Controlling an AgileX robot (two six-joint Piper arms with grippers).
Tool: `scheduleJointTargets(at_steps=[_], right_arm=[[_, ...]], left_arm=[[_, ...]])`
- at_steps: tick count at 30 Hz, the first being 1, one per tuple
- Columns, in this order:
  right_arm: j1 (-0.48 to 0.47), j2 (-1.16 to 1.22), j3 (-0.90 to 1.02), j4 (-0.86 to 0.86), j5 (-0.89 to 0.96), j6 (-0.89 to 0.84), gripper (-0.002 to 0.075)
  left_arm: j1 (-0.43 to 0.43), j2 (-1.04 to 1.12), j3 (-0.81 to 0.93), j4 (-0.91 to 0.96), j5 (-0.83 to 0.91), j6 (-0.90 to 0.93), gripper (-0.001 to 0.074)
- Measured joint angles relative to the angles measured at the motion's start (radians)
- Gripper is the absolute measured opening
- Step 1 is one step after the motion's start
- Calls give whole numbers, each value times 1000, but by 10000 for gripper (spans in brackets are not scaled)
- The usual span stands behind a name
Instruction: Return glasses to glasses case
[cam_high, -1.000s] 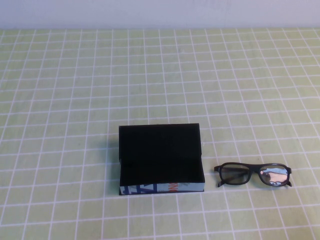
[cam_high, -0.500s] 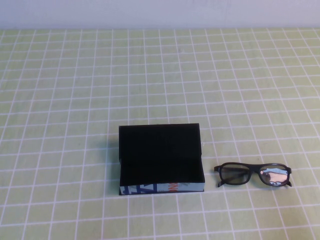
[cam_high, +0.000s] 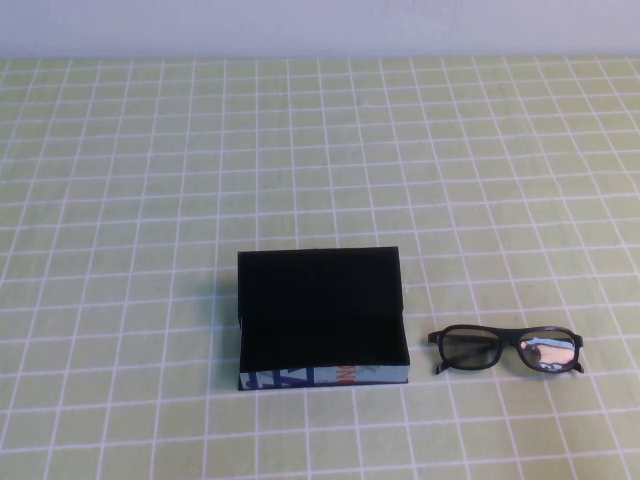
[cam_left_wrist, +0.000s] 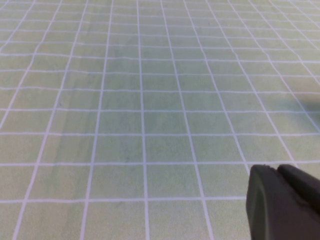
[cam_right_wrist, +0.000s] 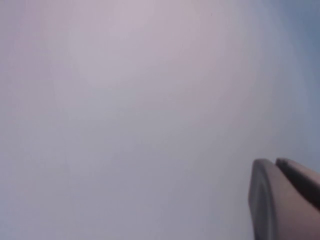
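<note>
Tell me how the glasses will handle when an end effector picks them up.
The glasses look thin-framed and plastic, so probably light and fairly stiff. Their glossy lenses suggest a slippery, scratch-prone surface; the frame is likely the safer grip. They rest apart from the open glasses case and might skid on the cloth if nudged. Neither the left end effector nor the right end effector is near them.

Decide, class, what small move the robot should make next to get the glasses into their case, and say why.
Probably bring the right hand down over the glasses. They lie on the table, right of the open glasses case, on that arm's side, untouched. Neither arm appears in the high view. The left hand hovers over bare cloth.
</note>
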Motion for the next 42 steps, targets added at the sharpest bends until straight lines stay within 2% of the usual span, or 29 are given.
scheduleJointTargets(at_steps=[5,8,14,22,26,34,37,42], right_arm=[[0,-1,-105,-105,4,70,-18],[0,-5,-216,-161,79,113,-18],[0,67,-492,-182,437,131,-18],[0,380,-757,-139,879,118,-18],[0,516,-791,-48,1009,-65,-18],[0,623,-796,451,1069,-549,-18],[0,670,-800,511,1101,-657,-18],[0,788,-855,508,1196,-722,-18]], left_arm=[[0,0,0,0,0,0,-4],[0,0,0,0,0,0,-4],[0,0,0,0,0,0,-4],[0,0,0,0,0,0,-4],[0,0,0,0,0,0,-4],[0,0,0,0,0,0,-4],[0,0,0,0,0,0,-4],[0,0,0,0,0,0,-4]])
